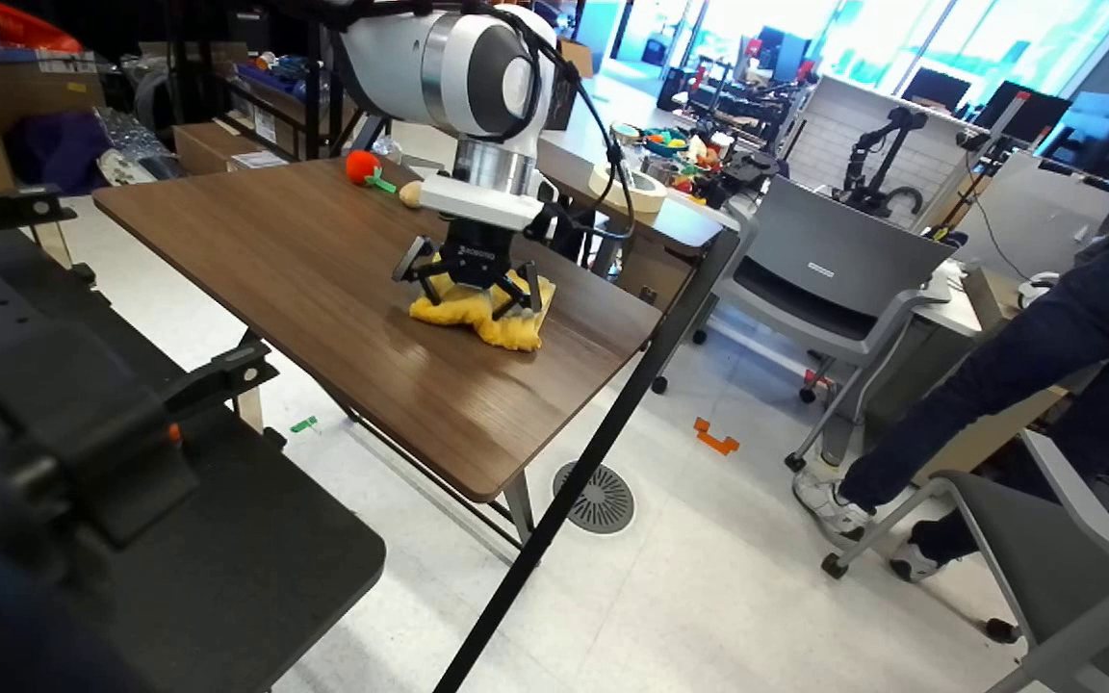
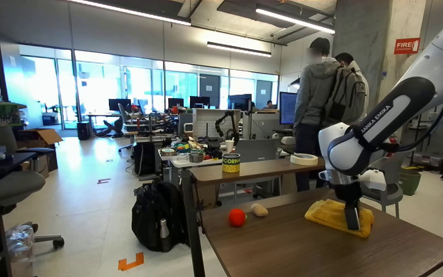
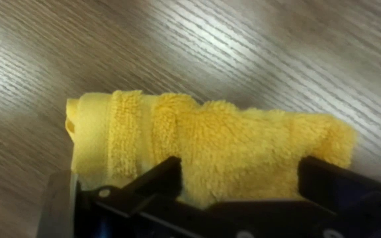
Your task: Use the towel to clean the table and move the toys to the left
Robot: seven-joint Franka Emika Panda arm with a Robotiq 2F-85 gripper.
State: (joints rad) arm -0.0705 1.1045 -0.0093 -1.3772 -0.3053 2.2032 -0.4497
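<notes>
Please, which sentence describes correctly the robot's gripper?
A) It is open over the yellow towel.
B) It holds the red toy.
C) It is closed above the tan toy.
A: the gripper is over the yellow towel, and the wrist view shows its fingers standing apart.

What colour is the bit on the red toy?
Green; the bit on the red toy shows best in an exterior view.
</notes>
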